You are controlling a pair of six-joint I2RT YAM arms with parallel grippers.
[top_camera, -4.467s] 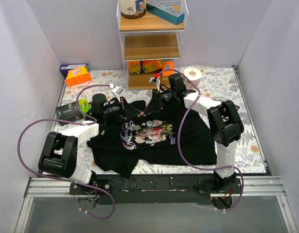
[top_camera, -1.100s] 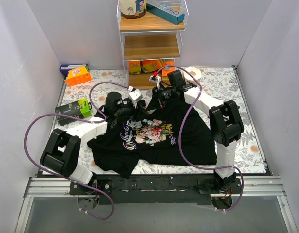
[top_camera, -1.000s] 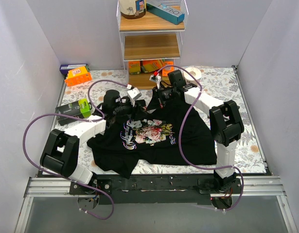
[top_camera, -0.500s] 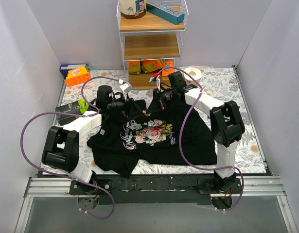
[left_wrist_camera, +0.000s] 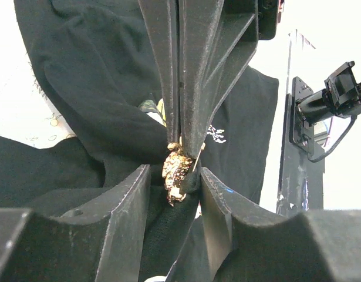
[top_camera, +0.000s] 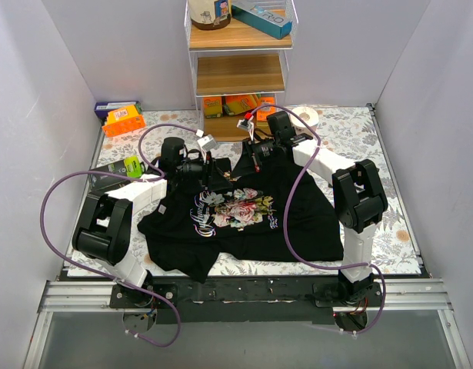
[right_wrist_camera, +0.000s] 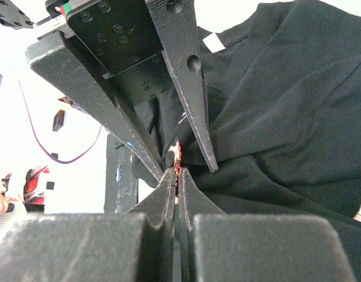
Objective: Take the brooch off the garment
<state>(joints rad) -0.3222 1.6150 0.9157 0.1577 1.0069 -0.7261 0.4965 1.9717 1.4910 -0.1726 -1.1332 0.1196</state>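
The garment (top_camera: 298, 207), a black T-shirt with a rose print, lies spread on the table. It is bunched up at the collar, where both grippers meet. The brooch (left_wrist_camera: 175, 170) is a small gold-and-red pin on a fabric fold. It also shows in the right wrist view (right_wrist_camera: 178, 154), but is too small to make out from the top. My right gripper (right_wrist_camera: 178, 173) is shut on the brooch; from the top it sits behind the collar (top_camera: 234, 171). My left gripper (left_wrist_camera: 175, 176) is open, its fingers straddling the fold and the brooch; from the top it reaches in from the left (top_camera: 223, 177).
A wooden shelf unit (top_camera: 238, 77) stands at the back, with small boxes on its lowest level. A tape roll (top_camera: 304, 117) lies back right, an orange box (top_camera: 123, 121) back left, and a black-and-green box (top_camera: 113, 173) left of my left arm. Purple cables loop over both arms.
My left gripper was already at the collar half a second ago and has edged slightly right since. My right gripper has stayed at the collar.
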